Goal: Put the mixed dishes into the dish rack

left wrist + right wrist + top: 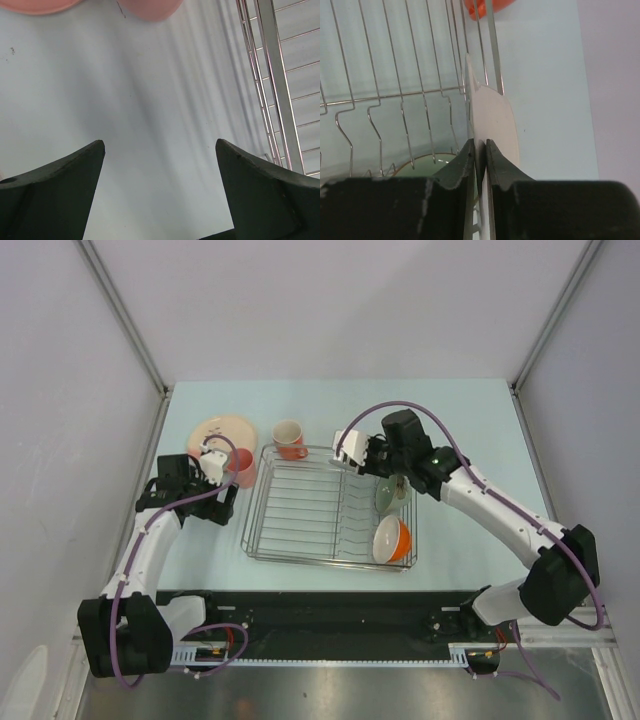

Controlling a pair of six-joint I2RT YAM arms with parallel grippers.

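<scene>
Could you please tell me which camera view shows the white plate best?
Right wrist: the white plate stands edge-on, pinched in the right gripper, at the dish rack wall. Top external shows only a small white patch there; left wrist shows none of it.

You're looking at a pale mint tabletop (470, 430), matte, boxed in on three sides by plain panels. The back wall (340, 300) is off-white with a faint lilac tint, and the left wall (60, 390) and right wall (600, 400) match it. Two aluminium posts, the left post (120, 312) and the right post (558, 312), slant down to the tabletop's far corners. A black rail (340, 612) runs along the near edge, with a brushed metal strip (330, 695) below it. You see no windows. The light is soft and even and the shadows are weak. From the left wrist you get streaky grey shadows on the surface and one dark speck (11, 50).
</scene>
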